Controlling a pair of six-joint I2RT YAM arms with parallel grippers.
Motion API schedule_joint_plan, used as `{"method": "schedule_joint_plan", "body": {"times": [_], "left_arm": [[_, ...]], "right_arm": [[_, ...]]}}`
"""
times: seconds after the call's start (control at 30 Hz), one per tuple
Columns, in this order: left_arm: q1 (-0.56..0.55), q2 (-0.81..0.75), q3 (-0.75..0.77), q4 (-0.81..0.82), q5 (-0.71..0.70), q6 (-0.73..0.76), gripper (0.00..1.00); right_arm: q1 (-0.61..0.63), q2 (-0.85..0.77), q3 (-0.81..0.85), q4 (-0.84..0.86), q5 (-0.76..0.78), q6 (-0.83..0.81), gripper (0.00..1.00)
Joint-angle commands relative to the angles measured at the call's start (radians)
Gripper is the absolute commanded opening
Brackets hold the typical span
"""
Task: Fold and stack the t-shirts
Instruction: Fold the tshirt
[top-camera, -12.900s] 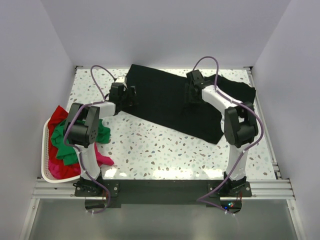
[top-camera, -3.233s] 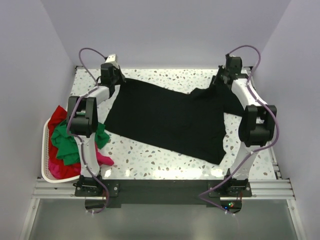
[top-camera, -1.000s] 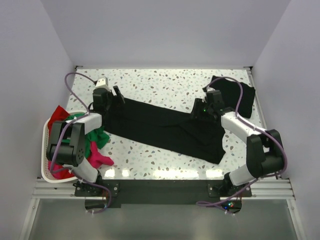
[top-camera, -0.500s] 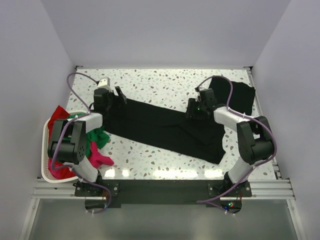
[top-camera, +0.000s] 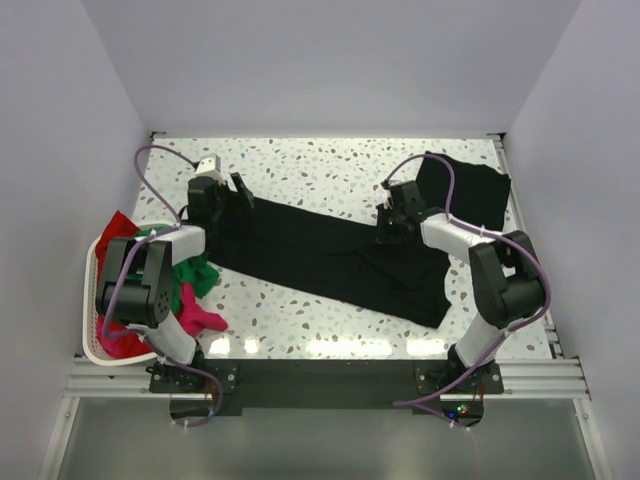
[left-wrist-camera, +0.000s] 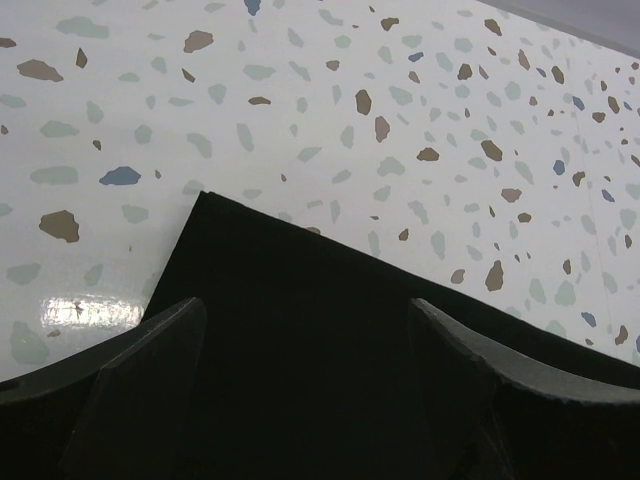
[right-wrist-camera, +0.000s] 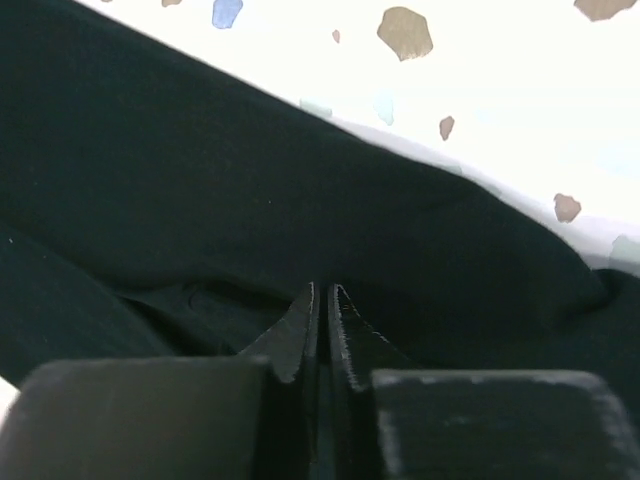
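Top external shows the green, red and magenta t-shirts (top-camera: 125, 278) heaped in the basket (top-camera: 87, 310) at left. The left tool (left-wrist-camera: 305, 340) stays spread, poised over a corner of the black t-shirt (top-camera: 320, 250), which lies in a long band across the bench (top-camera: 330, 165). The right tool (right-wrist-camera: 322, 290) has just gone from half-spread to pressed together, its tips on the cloth inside the shirt's far edge. The next fold probably waits on the left closing too.
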Motion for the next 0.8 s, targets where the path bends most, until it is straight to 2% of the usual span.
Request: {"method": "schedule_joint_plan", "body": {"times": [0.0, 0.77], "left_arm": [[-0.003, -0.009, 0.021, 0.052, 0.000, 0.004, 0.87], [-0.001, -0.034, 0.008, 0.041, -0.007, 0.012, 0.87]], "right_arm": [[0.032, -0.047, 0.042, -0.053, 0.048, -0.005, 0.00], [0.316, -0.154, -0.015, -0.164, 0.243, 0.181, 0.00]]}}
